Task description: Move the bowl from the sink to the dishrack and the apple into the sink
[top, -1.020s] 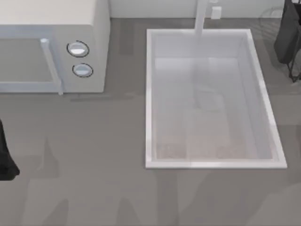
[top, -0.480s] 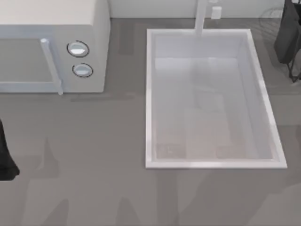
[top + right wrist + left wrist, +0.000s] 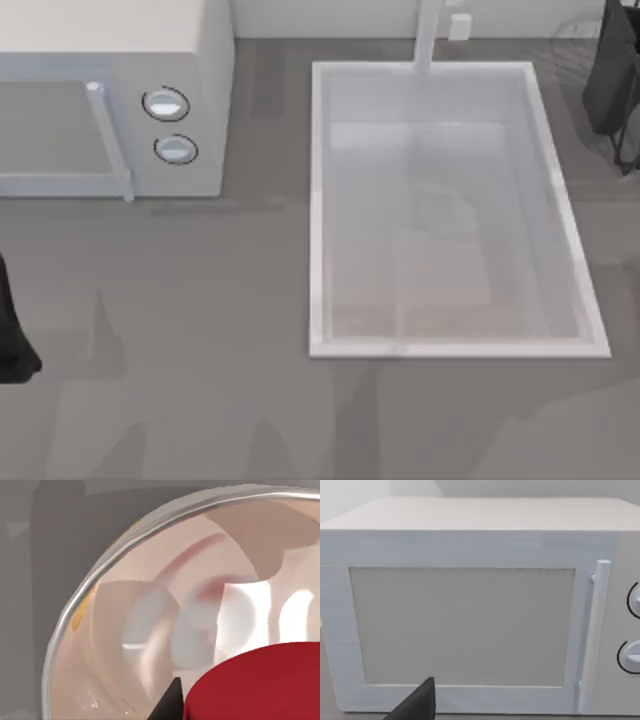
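The white sink (image 3: 316, 210) lies right of centre in the top view, and its basin holds nothing I can see. The dishrack (image 3: 612, 80), black wire with a dark grey slab, pokes in at the far right corner. In the right wrist view the red apple (image 3: 260, 685) looms very close, with a dark fingertip of my right gripper (image 3: 167, 704) beside it. Behind them lies a round glossy pale dish with a silvery rim (image 3: 80, 605) on the grey counter. I cannot tell whether that dish is the bowl. My left arm (image 3: 8, 335) stays parked at the left edge.
A white microwave (image 3: 110, 100) with two round knobs stands at the far left, and its door (image 3: 462, 625) faces the left wrist camera. The faucet post (image 3: 428, 35) rises behind the sink. Bare grey counter spreads in front of the microwave and sink.
The brownish shading on the sink floor has shifted and spread. Nothing else in the top view has moved.
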